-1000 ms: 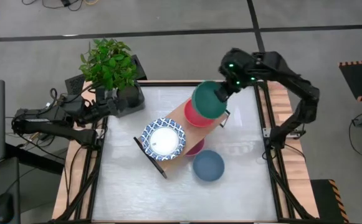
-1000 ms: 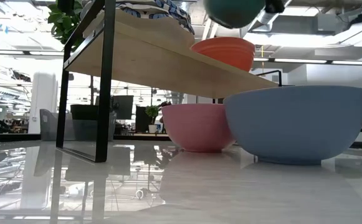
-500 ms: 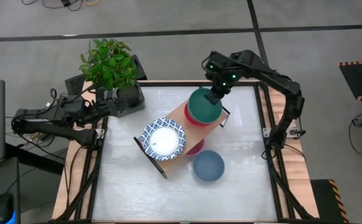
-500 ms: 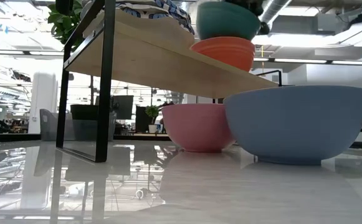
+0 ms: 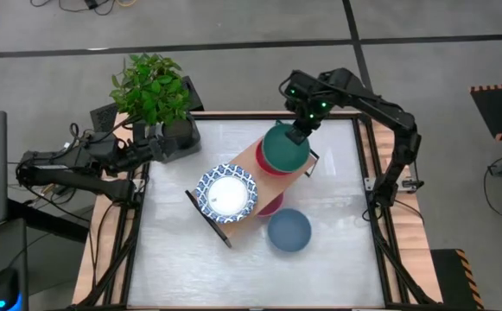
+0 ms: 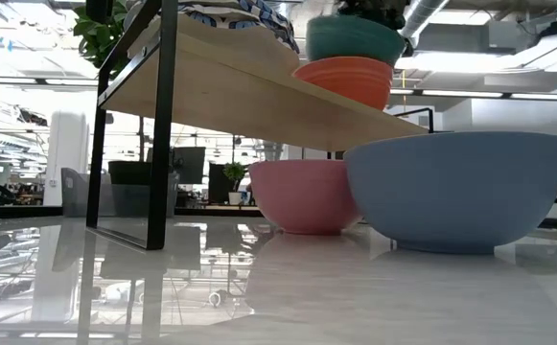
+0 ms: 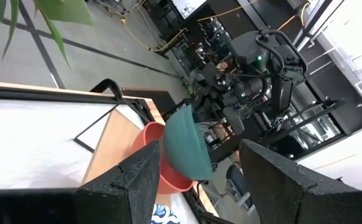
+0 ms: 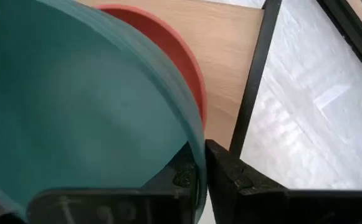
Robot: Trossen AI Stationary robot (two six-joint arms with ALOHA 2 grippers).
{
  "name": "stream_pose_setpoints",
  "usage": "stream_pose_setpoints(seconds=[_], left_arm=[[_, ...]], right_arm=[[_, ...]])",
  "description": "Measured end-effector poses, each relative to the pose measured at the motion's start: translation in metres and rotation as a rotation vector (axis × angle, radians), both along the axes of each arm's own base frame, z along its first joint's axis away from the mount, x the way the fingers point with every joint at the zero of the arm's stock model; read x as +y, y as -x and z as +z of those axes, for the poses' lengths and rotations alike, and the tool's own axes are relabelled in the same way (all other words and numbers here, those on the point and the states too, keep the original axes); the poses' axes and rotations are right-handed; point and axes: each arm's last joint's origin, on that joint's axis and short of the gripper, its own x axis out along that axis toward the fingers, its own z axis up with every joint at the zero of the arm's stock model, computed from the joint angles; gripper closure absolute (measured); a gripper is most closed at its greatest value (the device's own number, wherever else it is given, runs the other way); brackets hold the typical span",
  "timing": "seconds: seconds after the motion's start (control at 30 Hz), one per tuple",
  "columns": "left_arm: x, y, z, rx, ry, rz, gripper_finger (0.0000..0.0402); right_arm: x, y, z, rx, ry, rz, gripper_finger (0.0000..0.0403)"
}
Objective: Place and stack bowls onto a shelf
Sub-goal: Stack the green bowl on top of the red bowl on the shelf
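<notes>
A green bowl (image 5: 283, 147) sits nested in a red bowl (image 5: 268, 162) at the far end of the light-wood shelf (image 5: 244, 160). My right gripper (image 5: 299, 131) reaches down over the green bowl's far rim and is shut on it. White bowls with blue-patterned rims (image 5: 227, 193) are stacked at the shelf's near end. A pink bowl (image 6: 302, 196) stands on the table under the shelf. Beside it, a blue bowl (image 6: 455, 192) rests on its base. My left gripper (image 5: 157, 145) waits open at the table's left edge. My right gripper holds the green bowl's rim (image 8: 196, 155) on its far-right side, one finger inside the bowl and one outside. The fingers (image 8: 230, 177) come from above, slanting down. The bowl rests in the red bowl (image 8: 168, 50), roughly upright.
A potted plant (image 5: 151, 91) in a dark pot stands at the table's far left corner, next to my left arm. The shelf's black frame (image 6: 161, 125) rises from the table. Bare tabletop (image 5: 190, 259) lies on the near side.
My right gripper has come down and toward the table's left with the green bowl. The bowl, lifted clear above the shelf a second ago, now sits in the red bowl.
</notes>
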Motion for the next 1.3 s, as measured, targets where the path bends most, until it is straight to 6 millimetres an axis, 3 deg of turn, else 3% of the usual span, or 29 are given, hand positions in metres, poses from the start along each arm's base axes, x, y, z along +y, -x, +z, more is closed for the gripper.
stream_pose_setpoints(seconds=[0.47,0.7,0.9,1.13,1.3], left_arm=[[0.0,0.0,0.0,0.001,0.0,0.001,0.02],[0.0,0.0,0.0,-0.003,0.005,0.001,0.02],[0.0,0.0,0.0,-0.004,0.006,0.001,0.02],[0.0,0.0,0.0,-0.003,0.007,0.001,0.02],[0.0,0.0,-0.001,0.006,0.006,0.001,0.02]], right_arm=[[0.005,-0.004,0.0,-0.011,0.016,0.069,0.0231],[0.007,0.002,0.024,-0.096,0.063,0.07,0.0215],[0.011,0.008,0.049,-0.188,0.113,0.064,0.0249],[0.013,0.006,0.049,-0.189,0.125,0.106,0.0378],[0.013,0.0,0.041,-0.186,0.106,0.136,0.0373]])
